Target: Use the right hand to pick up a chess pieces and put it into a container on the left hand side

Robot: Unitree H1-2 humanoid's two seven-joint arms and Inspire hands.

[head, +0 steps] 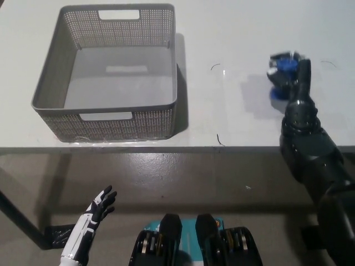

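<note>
Perforated grey basket (111, 119) sits upper left on the smooth white tabletop (233, 122); right hand (293, 72) grasps the glossy blue chess piece (282, 77) upper right; white left hand (91, 221) rests lower left, fingers spread.

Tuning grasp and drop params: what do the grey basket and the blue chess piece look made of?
Grey basket: likely moulded plastic, matte; fine perforated mesh walls, cut-out handles, smooth solid floor. Blue chess piece: probably hard plastic, slightly glossy with saturated uniform colour; mostly hidden in the black right hand, so unsure. White left hand rests low, below the table edge.
</note>
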